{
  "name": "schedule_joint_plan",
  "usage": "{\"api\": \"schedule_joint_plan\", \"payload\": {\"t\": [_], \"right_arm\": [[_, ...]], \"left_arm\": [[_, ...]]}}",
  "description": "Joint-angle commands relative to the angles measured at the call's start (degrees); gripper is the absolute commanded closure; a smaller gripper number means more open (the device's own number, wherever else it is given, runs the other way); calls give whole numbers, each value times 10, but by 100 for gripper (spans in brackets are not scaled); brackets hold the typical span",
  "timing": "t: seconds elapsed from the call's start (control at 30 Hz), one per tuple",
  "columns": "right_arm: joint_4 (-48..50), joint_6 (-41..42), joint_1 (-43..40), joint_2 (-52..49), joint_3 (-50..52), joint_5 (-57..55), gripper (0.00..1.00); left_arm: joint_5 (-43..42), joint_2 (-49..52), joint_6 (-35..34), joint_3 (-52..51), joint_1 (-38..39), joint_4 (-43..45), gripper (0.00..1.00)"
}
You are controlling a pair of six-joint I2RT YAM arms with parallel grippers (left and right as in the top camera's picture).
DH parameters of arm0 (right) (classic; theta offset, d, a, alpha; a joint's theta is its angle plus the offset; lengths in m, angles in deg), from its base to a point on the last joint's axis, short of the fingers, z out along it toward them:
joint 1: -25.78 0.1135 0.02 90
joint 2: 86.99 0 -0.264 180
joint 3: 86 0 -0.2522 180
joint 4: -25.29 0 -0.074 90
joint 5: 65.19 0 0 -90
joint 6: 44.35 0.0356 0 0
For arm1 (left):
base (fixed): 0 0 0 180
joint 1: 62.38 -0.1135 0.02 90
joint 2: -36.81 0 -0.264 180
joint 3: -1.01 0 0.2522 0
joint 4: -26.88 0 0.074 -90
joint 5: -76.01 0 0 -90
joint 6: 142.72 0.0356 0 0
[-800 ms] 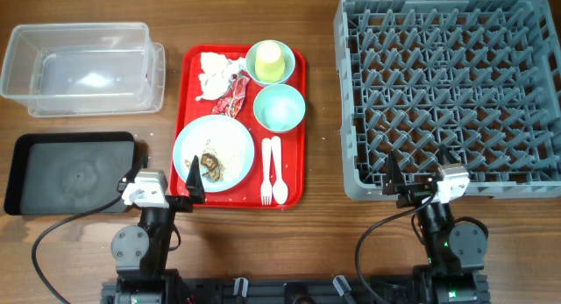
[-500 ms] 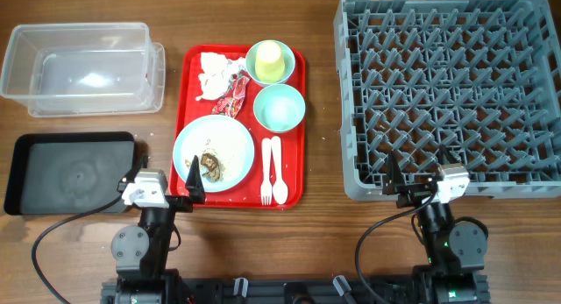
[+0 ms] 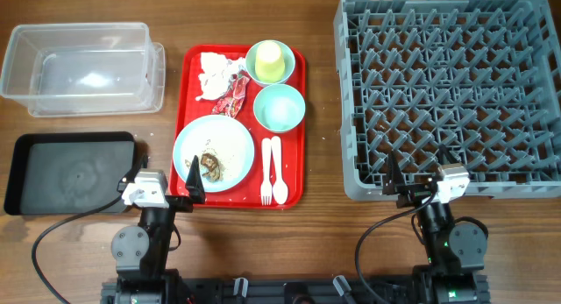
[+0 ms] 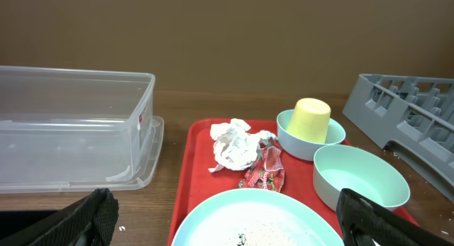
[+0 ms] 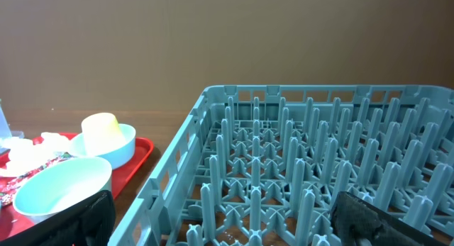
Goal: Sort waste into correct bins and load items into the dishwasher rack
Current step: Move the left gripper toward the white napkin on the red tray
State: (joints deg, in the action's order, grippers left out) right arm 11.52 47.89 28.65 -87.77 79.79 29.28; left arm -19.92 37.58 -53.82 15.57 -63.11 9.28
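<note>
1. In the left wrist view, the bottom edge cuts off the near half of the plate.
2. There, the left edge cuts the clear tub, and the right edge cuts the dishwasher rack.
3. The wrapper has print too small to read.

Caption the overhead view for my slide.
Left gripper and right gripper open; loaded red tray between clear tub, black tray and rack.

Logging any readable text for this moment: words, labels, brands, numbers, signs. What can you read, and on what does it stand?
No text is readable in any view.
On the red-and-white wrapper: a printed pattern, too blurred to read.
On the clear tub: a small red mark on its end wall, too small to read.
On the dishwasher rack and the black tray: no markings visible.
</note>
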Motion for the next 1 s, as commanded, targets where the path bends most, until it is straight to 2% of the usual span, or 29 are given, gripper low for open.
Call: {"api": "schedule_joint_plan", "payload": {"t": [0.0,0.5,0.57,0.7,0.77,0.87,0.97], "right_arm": [[1,-7,-3,0,2,-5,0],[1,-7,-3,0,1,-5,0],[1,-7,-3,0,2,-5,0],[2,-7,-3,0,2,-5,0],[2,-7,-3,0,1,-5,0],[2,-7,-3,0,1,-5,0],[1,-7,-3,0,2,-5,0]], "left_arm": [[-5,-4,9,-5,3,0,0],[-12,-4,5,-5,3,9,0],[-90,-4,-14,-5,3,17,0],[-400,-4,-132,-5,3,28,0],[-504,-4,-206,-5,3,70,0],[-528,-4,-281,-5,3,116,0],[-525,-4,-312,-5,3,190,0]]}}
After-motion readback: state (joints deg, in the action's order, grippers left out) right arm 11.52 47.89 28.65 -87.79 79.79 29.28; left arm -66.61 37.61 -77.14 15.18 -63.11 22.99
